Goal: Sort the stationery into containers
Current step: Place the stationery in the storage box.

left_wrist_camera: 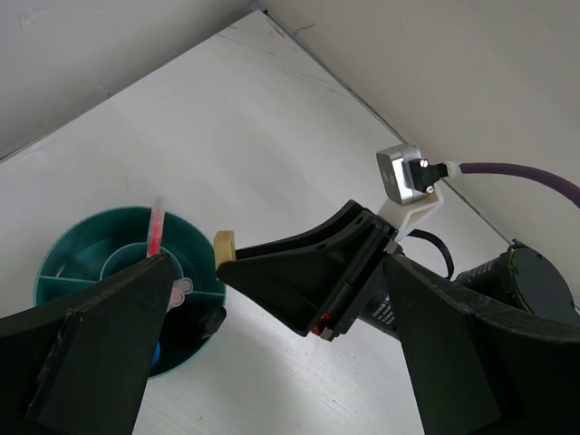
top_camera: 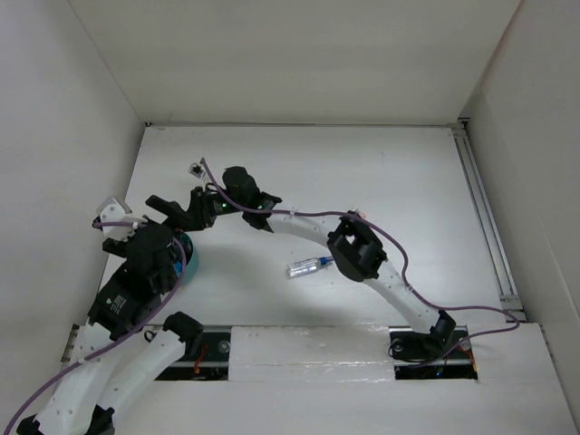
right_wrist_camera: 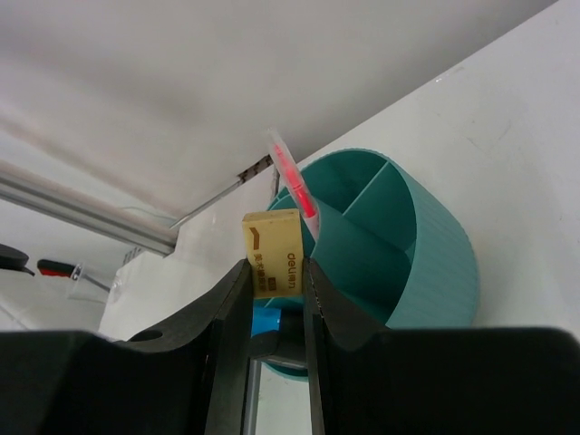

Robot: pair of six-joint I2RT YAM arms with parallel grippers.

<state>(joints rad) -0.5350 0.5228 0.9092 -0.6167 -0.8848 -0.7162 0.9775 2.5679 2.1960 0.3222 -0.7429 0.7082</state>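
Observation:
My right gripper (right_wrist_camera: 275, 272) is shut on a beige eraser (right_wrist_camera: 272, 245), holding it upright just beside the rim of the round teal cup (right_wrist_camera: 426, 263). The cup has inner dividers, and a pink-red pen (right_wrist_camera: 290, 177) stands in it. In the left wrist view the eraser (left_wrist_camera: 225, 246) sits at the tip of the right gripper (left_wrist_camera: 231, 263), right of the cup (left_wrist_camera: 82, 245), which holds pink-ended markers (left_wrist_camera: 181, 288). My left gripper (left_wrist_camera: 272, 390) is wide open and empty, near the cup. A clear blue-capped bottle (top_camera: 306, 267) lies on the table mid-centre.
White walls enclose the table on three sides, with a metal rail (top_camera: 485, 217) along the right edge. Purple cables (top_camera: 399, 249) trail along the arms.

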